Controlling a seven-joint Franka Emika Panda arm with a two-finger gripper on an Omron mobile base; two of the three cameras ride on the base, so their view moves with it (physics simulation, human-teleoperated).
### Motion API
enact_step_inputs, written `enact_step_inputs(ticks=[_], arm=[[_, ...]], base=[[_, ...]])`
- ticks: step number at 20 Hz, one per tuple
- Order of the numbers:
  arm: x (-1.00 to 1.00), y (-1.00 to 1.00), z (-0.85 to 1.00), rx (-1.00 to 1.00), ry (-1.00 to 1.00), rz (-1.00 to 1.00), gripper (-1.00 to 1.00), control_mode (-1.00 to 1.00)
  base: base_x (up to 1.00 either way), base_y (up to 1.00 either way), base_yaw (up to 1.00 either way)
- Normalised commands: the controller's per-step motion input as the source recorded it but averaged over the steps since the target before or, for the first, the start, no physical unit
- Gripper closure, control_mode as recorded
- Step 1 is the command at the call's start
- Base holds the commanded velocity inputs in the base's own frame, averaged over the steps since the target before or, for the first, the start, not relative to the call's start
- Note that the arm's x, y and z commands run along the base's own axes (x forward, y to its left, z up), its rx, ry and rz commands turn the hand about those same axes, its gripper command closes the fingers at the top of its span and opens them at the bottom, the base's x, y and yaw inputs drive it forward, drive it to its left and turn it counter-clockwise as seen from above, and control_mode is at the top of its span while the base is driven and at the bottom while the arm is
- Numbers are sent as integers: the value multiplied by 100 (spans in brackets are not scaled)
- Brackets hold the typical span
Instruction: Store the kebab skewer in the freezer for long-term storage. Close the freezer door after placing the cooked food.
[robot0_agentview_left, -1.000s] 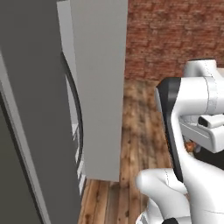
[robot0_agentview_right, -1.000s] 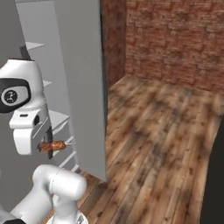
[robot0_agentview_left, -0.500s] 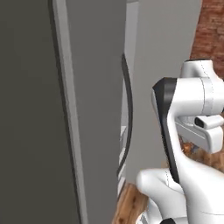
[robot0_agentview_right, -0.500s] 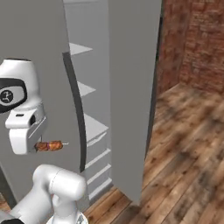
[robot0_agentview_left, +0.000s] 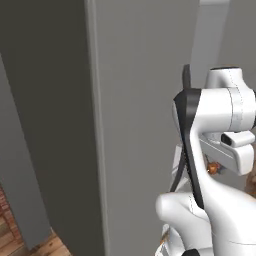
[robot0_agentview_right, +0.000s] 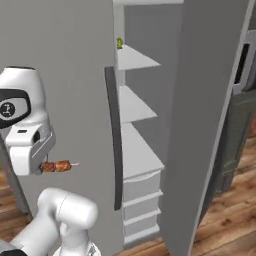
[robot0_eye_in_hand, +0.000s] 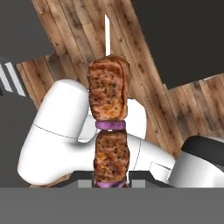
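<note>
Base has swung round so the freezer (robot0_agentview_right: 142, 165) w/ white shelves now fills centre-right of the right base view, while my gripper (robot0_eye_in_hand: 111, 186) is clamped shut on the kebab skewer (robot0_eye_in_hand: 109, 131), mid-left there; light, stiff, prob greasy, so hold by stick end.

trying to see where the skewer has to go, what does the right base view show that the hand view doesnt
Right base view alone: the open freezer with white shelves and drawers, a small green lump on its top shelf, and the freezer door swung wide. Both views: the wooden floor beneath and the skewer's purple rings between meat chunks. Also in both: the kebab skewer, held in the shut gripper and not yet inside the freezer.
</note>
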Motion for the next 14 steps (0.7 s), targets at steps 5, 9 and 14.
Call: enact_step_inputs(ticks=[5, 9, 14], arm=[[0, 0, 0, 0, 0, 0, 100, 100], [0, 0, 0, 0, 0, 0, 100, 100], [0, 0, 0, 0, 0, 0, 100, 100]], base=[[0, -63, 65], [-20, -66, 45], [-41, -46, 25]])
